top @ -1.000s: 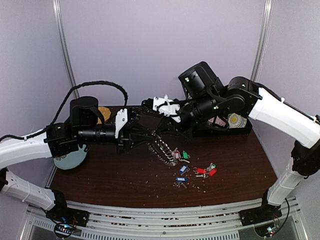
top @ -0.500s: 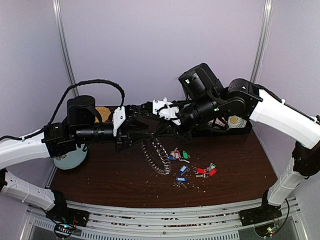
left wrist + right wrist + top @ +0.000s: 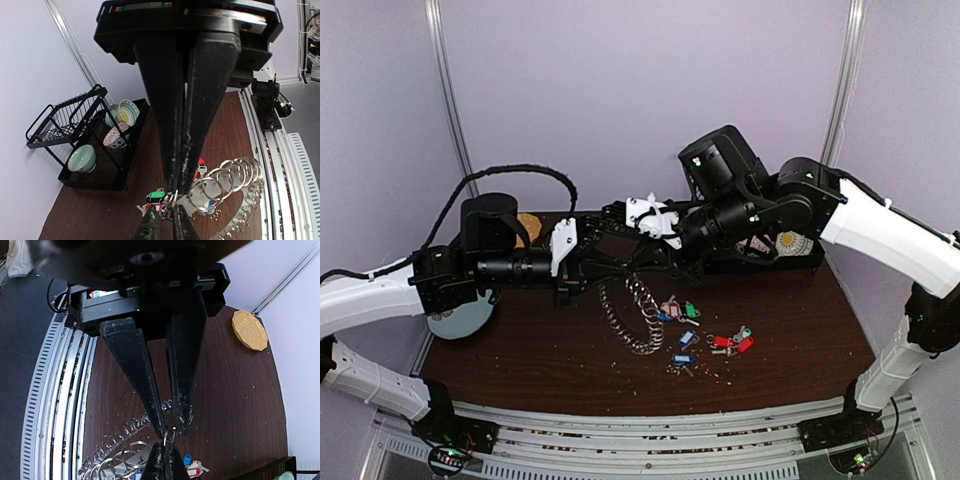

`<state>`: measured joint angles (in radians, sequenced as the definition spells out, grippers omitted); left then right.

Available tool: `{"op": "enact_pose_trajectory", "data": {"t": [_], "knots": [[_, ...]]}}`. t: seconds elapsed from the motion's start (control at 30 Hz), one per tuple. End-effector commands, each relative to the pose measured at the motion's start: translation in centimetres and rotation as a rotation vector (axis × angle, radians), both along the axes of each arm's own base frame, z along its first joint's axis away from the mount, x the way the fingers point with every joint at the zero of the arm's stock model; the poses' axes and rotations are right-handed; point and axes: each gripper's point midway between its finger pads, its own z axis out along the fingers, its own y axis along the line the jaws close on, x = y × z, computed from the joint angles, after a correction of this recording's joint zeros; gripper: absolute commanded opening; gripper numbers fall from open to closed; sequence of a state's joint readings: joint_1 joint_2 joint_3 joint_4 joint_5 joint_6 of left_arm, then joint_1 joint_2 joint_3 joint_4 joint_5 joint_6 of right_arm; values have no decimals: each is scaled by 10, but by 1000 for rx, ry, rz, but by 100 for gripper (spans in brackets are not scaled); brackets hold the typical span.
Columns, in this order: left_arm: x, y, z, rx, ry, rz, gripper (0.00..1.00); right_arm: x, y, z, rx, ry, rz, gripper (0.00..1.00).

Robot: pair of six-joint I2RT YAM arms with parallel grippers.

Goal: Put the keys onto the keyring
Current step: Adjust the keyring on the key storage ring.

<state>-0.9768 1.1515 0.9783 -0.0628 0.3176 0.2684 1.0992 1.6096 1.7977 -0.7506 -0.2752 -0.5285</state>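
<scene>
- The counter (image 3: 520, 365) is dark brown wood grain, scattered with pale crumbs.
- A black wire dish rack (image 3: 75, 131) stands at the far right corner, with glazed bowls in it.
- A smooth pale blue-grey plate (image 3: 455, 322) sits at the left edge, half under my left arm. A flat tan disc (image 3: 250, 330) with a dimpled face lies near the far left corner.
- The keyring (image 3: 632, 318), a chain of shiny silver split rings, hangs over the middle of the counter from where my two pincers meet. It curves down toward the keys. A second ago it hung as a tight bunch; now it has spread into a wider arc.
- The left pincer (image 3: 173, 194) has long tapered matte-black fingers. I see a clear gap between them, with the chain's top between the tips. It has narrowed since the earlier frame, when it stood wider.
- The right pincer (image 3: 163, 460) is fully closed, with a thin bit of ring wire sticking out of its tips. It has held that grip unchanged.
- The keys (image 3: 682, 310) are small and silver with oblong plastic tags in blue, green, red and pink. They lie in loose clusters just right of the counter's middle, the nearest just beside the chain's lower end. They have not moved.
</scene>
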Motion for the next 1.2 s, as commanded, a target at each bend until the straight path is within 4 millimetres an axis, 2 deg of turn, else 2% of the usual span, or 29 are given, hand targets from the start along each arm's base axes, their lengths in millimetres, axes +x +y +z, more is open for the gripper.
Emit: {"op": "enact_pose_trajectory", "data": {"t": [0.0, 0.17, 0.3, 0.33, 0.4, 0.6, 0.67, 0.77, 0.9, 1.0, 1.17], "knots": [[0, -3, 19, -49, -38, -19, 11, -3, 0, 20, 61, -35, 10, 0], [-4, -6, 21, -55, -34, -46, 12, -3, 1, 20, 62, -34, 12, 0], [-8, -7, 25, -75, -35, -71, 16, -2, 1, 17, 55, -35, 6, 0], [-10, -7, 25, -77, -33, -77, 14, -2, 1, 18, 58, -35, 8, 0], [-10, -7, 24, -75, -32, -79, 0, -2, 1, 19, 62, -37, 5, 0], [-8, -3, 24, -81, -41, -53, 0, -1, 1, 24, 82, -36, -6, 0], [-5, 1, 29, -110, -56, -26, 0, 5, 0, 28, 110, -52, -46, 0], [-10, 9, 41, -190, -90, -21, 0, 9, -4, 31, 173, -58, -66, 14], [-23, 20, 51, -288, -153, -50, 0, 4, -7, 42, 325, -7, -32, 16], [-30, 27, 59, -342, -184, -65, 0, -2, -7, 33, 380, 24, -2, 17], [-30, 27, 59, -351, -174, -61, 0, -8, 0, 26, 433, 82, 29, 28]]}}
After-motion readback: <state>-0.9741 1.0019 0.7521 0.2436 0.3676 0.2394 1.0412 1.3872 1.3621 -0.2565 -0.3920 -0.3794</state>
